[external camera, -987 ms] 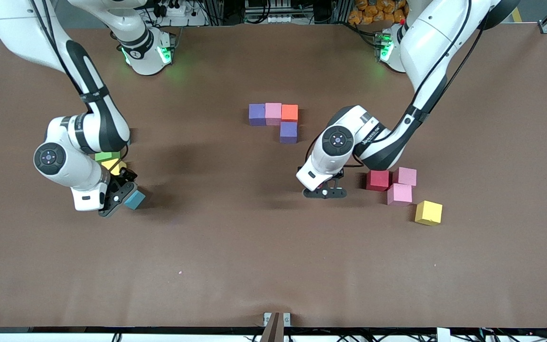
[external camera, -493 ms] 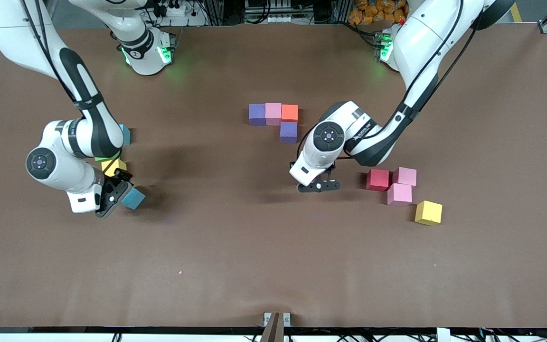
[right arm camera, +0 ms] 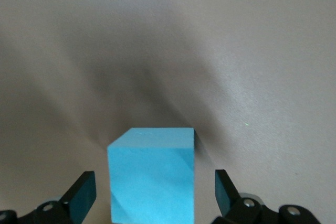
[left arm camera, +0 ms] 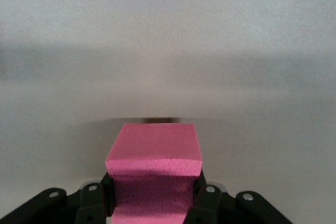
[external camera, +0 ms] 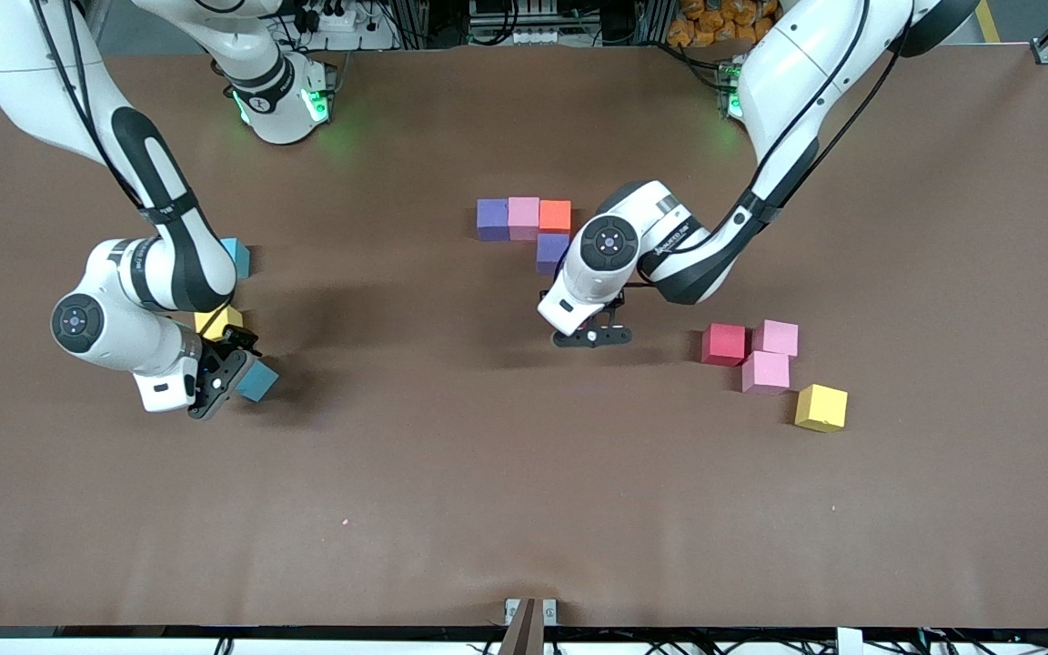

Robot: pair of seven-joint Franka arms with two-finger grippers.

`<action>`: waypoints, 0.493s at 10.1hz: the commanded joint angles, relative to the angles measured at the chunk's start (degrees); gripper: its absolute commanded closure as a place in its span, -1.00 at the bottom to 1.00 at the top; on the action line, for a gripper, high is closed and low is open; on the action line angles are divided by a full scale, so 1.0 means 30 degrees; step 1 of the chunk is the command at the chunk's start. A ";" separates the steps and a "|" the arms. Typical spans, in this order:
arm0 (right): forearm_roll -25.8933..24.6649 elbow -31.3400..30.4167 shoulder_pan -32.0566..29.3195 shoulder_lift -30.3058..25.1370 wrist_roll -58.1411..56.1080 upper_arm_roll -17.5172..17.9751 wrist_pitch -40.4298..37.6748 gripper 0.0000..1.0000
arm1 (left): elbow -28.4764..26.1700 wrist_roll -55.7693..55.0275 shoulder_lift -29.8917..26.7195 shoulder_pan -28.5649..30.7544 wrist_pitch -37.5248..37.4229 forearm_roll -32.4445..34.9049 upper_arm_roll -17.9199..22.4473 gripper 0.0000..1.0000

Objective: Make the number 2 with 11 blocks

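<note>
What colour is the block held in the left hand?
Pink. The block shows best in the left wrist view, pinched in the left hand.

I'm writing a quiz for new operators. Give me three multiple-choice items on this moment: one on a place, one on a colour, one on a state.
1. The purple block partly hidden by the left arm lies:
A) touching the orange block, nearer the front camera
B) on top of it
C) beside a yellow block

2. The held block in the left tool is:
A) red
B) pink
C) orange

3. The right tool is:
A) shut on nothing
B) out of view
C) open around the blue block

Answers: 1 A, the front view shows them edge to edge. 2 B, the left wrist view shows pink. 3 C, gaps show beside both fingers.
</note>
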 commanded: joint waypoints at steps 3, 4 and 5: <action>0.0341 0.0007 0.0309 0.0670 -0.0667 0.0091 0.1215 -1.00 | -0.0908 -0.0265 -0.0271 -0.0366 0.0606 -0.0332 -0.0209 0.39; 0.0341 -0.0313 0.0338 0.0935 -0.0638 0.0091 0.2177 -1.00 | -0.0966 -0.0265 -0.0271 -0.0570 0.0606 -0.0332 -0.0209 0.36; 0.0341 -0.0345 0.0338 0.0938 -0.0667 0.0062 0.2273 -1.00 | -0.0967 -0.0294 -0.0271 -0.0805 0.0606 -0.0332 -0.0209 0.35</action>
